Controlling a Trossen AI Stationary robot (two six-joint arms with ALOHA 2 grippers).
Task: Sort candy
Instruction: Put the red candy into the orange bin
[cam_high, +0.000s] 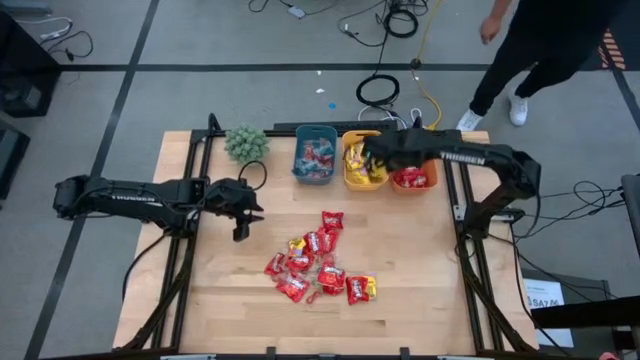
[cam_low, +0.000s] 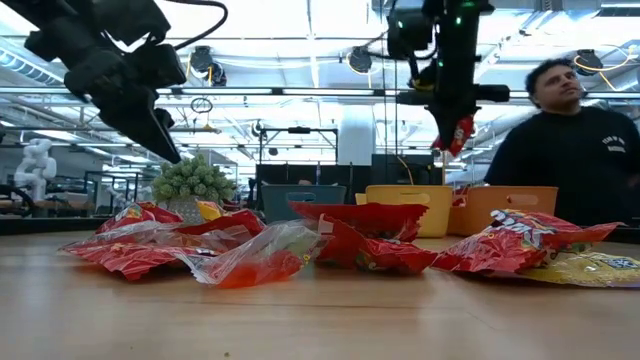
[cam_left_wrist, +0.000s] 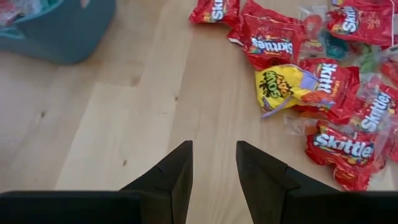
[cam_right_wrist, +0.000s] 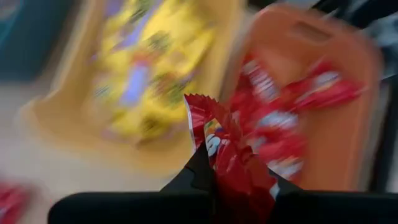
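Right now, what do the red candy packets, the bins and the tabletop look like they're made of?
Red packets: thin glossy film, probably plastic, crinkled with printed lettering.
Orange bin: smooth moulded plastic, by its rounded rim and handle slot; yellow bin looks alike.
Tabletop: pale wood planks with visible grain, matte.

Overhead straight down, low level across table (cam_high: 400, 250), wrists close
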